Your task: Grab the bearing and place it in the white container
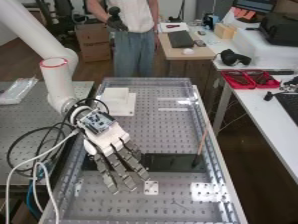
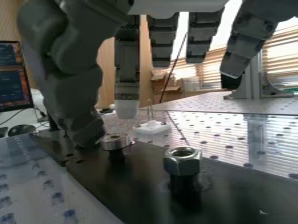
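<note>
In the high view the hand [image 1: 116, 157] hangs over the left part of the black plate [image 1: 174, 162], fingers extended forward and down. The white container [image 1: 122, 104] stands behind it, near the tray's far left end. In the wrist view the hand [image 2: 73, 75] has its thumb tip low, right beside the round metal bearing [image 2: 116, 142] on the black plate [image 2: 116, 182]. One light-tipped finger [image 2: 126, 90] points down just behind the bearing. The other fingers are straight and higher up. No grip on the bearing can be seen.
A hex nut [image 2: 181, 161] tops a post on the same plate. A small white holder with pins [image 2: 152, 127] stands behind the bearing. A thin brown rod [image 1: 201, 143] rises at the plate's right end, near the tray's clear side wall [image 1: 216, 155]. Cables loop left of the arm.
</note>
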You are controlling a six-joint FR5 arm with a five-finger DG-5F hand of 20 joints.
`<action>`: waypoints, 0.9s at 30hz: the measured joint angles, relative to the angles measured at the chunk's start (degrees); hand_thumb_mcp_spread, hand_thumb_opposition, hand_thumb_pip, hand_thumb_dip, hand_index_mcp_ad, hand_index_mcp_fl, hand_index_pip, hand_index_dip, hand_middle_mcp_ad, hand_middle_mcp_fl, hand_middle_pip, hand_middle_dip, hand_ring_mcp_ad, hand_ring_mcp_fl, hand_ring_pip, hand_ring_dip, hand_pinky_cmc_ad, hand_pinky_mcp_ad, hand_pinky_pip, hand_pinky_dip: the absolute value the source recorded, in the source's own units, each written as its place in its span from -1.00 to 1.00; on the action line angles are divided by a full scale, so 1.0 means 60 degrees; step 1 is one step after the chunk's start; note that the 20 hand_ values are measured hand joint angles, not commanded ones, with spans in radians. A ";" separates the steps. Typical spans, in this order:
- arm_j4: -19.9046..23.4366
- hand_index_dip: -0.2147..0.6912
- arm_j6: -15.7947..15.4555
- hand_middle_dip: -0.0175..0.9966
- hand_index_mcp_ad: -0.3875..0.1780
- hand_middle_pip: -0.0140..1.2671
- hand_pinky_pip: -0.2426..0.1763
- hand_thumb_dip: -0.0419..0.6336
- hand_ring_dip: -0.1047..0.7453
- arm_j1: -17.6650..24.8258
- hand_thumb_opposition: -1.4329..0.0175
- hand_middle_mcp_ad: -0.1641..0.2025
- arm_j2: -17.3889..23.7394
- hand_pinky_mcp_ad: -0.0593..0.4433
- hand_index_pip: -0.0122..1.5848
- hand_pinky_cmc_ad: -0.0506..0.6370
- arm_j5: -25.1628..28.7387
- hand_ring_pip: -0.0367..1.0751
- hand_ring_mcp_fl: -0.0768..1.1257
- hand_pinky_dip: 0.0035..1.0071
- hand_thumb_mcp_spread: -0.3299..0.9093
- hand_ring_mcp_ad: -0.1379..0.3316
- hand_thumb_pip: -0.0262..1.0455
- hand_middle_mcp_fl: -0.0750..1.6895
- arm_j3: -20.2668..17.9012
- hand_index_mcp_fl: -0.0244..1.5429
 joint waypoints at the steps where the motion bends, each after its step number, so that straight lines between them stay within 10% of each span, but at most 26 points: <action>1: -0.0037 0.20 0.0006 -0.57 0.17 -0.76 -0.06 -0.04 -0.55 -0.0012 -0.15 0.28 0.0002 0.40 0.82 0.28 -0.0021 -0.75 -0.86 -0.65 0.26 0.23 0.10 -0.89 0.0011 -0.87; 27: -0.0410 0.17 0.0113 -0.57 0.15 -0.76 -0.06 -0.04 -0.55 -0.0176 -0.17 0.27 -0.0149 0.42 0.82 0.28 -0.0355 -0.75 -0.86 -0.65 0.26 0.20 0.10 -0.89 0.0169 -0.81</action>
